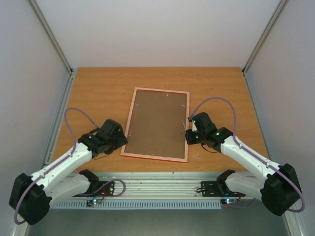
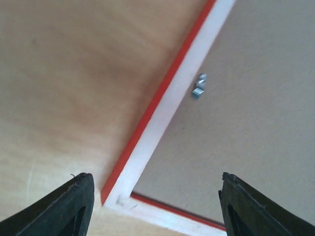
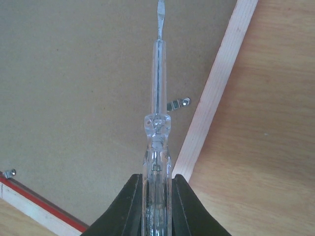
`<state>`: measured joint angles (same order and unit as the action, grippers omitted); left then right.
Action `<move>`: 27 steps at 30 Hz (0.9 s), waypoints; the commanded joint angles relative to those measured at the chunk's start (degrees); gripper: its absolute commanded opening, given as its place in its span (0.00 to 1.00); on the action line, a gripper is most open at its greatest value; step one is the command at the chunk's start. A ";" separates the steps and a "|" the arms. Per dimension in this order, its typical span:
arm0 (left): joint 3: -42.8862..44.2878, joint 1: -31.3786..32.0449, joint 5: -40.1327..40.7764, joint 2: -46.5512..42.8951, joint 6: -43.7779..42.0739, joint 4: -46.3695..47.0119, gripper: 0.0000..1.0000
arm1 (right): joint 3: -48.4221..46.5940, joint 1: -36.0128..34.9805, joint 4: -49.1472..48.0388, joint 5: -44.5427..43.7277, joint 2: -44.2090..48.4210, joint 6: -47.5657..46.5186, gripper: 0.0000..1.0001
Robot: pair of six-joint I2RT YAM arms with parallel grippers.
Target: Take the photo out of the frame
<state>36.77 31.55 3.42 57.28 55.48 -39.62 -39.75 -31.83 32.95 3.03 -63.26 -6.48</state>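
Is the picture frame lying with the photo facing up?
No, the frame lies face down, and only its brown backing board shows on top.

- Frame [image 1: 153, 158]: front face turned down on the table [image 1: 98, 88], hidden; each wrist view crops it to one corner.
- Backing board [image 1: 157, 123]: conceals everything beneath it.
- Clips [image 1: 167, 97]: too small in the top view to tell their shape.
- Screwdriver [image 3: 157, 147]: tip cut by the top edge, handle end by the bottom edge.
- Left gripper [image 2: 155, 177]: fingers cropped at the bottom edge.
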 commanded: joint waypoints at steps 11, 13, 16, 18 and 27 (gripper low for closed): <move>-9.62 13.05 5.46 -1.83 30.29 -1.00 0.71 | 4.52 -0.23 -6.68 -1.76 3.51 1.53 0.01; -10.13 13.94 5.63 -0.57 32.24 0.68 0.71 | 4.82 -0.20 -6.67 -2.21 3.98 1.64 0.01; -9.85 14.83 6.07 1.68 33.22 2.88 0.70 | 4.85 -0.19 -6.67 -2.14 3.91 1.73 0.01; -9.94 15.32 6.78 2.92 33.35 5.05 0.70 | 4.92 -0.24 -6.75 -1.77 3.58 1.82 0.01; -8.96 15.71 6.78 9.07 33.73 10.98 0.63 | 4.90 -0.18 -6.76 -1.47 2.16 1.91 0.01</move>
<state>27.11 46.76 8.51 64.45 87.57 -32.34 -35.24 -31.83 27.38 1.98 -60.71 -5.02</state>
